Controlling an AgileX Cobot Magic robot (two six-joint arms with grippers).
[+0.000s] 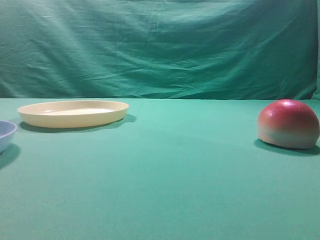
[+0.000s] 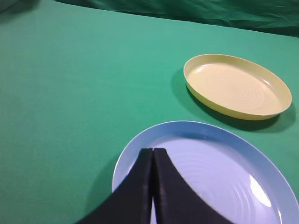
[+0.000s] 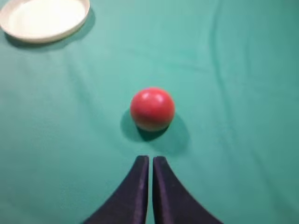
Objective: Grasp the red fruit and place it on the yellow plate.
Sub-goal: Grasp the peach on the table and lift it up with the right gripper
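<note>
Right, smooth dome-shaped red fruit (image 3: pixel 152 108) sits untouched on green cloth at 12 o'clock of my clenched, empty right gripper (image 3: pixel 150 161), lined up for approach; shallow oval pale yellow plastic plate (image 3: pixel 44 17) waits at 10 o'clock. Left gripper (image 2: pixel 153 151) clenched, parked over light blue dish (image 2: pixel 233 158).

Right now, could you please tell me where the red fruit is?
In the high view the red fruit sits on the green cloth at the far right, well apart from the yellow plate at left; it lies just ahead of the shut right gripper.
</note>
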